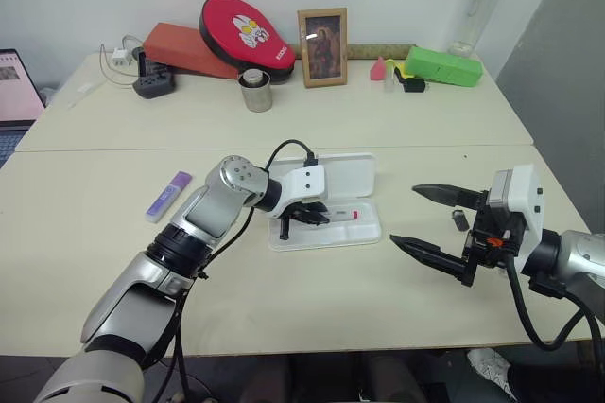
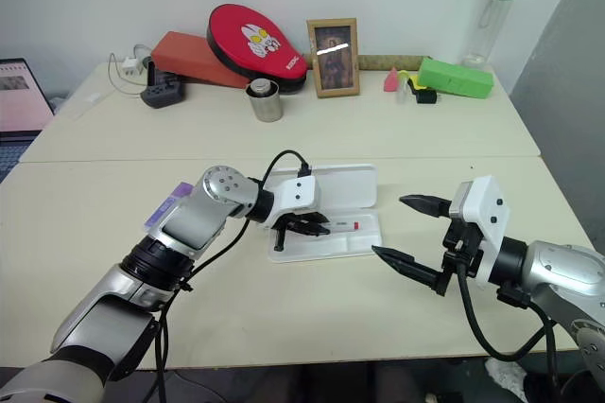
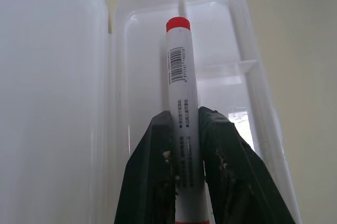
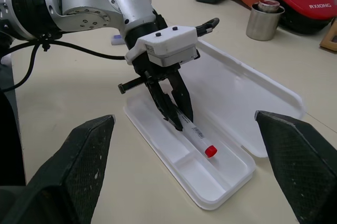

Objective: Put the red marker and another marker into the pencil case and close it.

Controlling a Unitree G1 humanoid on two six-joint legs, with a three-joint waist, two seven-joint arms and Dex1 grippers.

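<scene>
Low in the frame, two robot arms are reaching over a pale bench [image 1: 397,308]. At lower right, the right claw [image 1: 437,221] is hovering above the bare surface with its black fingers spread wide and nothing between them. Left of it, near the centre, the left claw [image 1: 304,217] is pinching the red marker [image 4: 194,133], its fingers narrowed around the white barrel. The marker is sitting inside the tray of the pencil case [image 1: 364,230], red tail pointing toward the right side of the frame; whether it is resting on the tray floor or hanging just above it is hard to judge. The case is lying open, its lid [image 1: 350,176] flat on the bench behind the tray. At middle left, well apart from the case, the purple highlighter [image 1: 167,196] is lying on the bench. Along the top of the frame are standing a metal cup [image 1: 255,91], a framed picture [image 1: 322,47], a red round pouch [image 1: 248,32] and a green box [image 1: 442,66].
</scene>
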